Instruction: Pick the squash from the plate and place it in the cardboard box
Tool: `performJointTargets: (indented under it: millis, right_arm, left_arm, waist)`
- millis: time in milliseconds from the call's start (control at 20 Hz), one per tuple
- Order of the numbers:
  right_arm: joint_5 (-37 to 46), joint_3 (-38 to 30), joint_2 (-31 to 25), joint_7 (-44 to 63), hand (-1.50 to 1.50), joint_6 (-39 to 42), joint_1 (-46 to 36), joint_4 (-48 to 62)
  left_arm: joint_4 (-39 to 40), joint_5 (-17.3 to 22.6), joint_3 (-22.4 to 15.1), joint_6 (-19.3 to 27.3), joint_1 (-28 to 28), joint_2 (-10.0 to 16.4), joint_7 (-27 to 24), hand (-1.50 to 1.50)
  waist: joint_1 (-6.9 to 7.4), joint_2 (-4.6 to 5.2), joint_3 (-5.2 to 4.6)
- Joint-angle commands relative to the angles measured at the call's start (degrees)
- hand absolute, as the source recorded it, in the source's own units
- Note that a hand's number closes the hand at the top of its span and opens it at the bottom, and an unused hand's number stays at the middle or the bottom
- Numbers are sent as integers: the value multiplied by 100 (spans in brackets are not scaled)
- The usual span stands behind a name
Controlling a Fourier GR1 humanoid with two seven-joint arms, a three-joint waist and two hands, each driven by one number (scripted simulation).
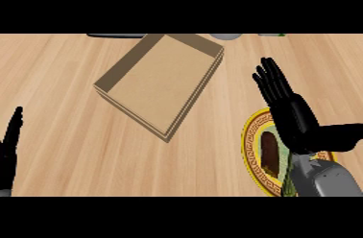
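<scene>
The right hand hangs over the plate with its fingers straight and held close together, pointing away from the robot, and its thumb stuck out to the side. It holds nothing. That flat, unfolded pose suits a hand lining up above its target before closing, so the pick looks not yet begun. The squash shows only as a pale green strip under the heel of that hand and beside the wrist, lying on the plate. Most of it is hidden by the palm and forearm, so I cannot tell its shape or which way it points. The cardboard box lies to the left of the fingertips and a little beyond them, apart from the plate, turned at an angle on the wooden counter with its open top facing up. That leaves a short sideways carry with nothing in between. The left hand rests at the far left edge, fingers straight and upward, well away from both box and plate, probably kept out of the way.
</scene>
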Motion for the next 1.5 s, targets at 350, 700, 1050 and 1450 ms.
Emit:
performJointTargets:
  millis: [350,700,1050,1450]
  right_arm:
    - [2345,388,-2993,392,-150,1048,994,259]
    - [1154,-754,-2487,-2537,-150,928,3054,867]
    - [2367,-964,-3334,-2812,-150,1035,2592,1399]
    - [2967,-294,-4339,-876,-150,2495,1769,716]
  left_arm:
    - [-166,35,-8,-196,-192,39,536,0]
    - [0,126,31,-438,-595,-61,1047,0]
    - [28,-145,-77,-485,-798,-201,1137,0]
    - [31,-45,97,-700,-918,-164,1174,0]
  waist:
    - [-245,213,-127]
    - [-378,180,53]
    - [-186,197,44]
    - [-87,197,34]
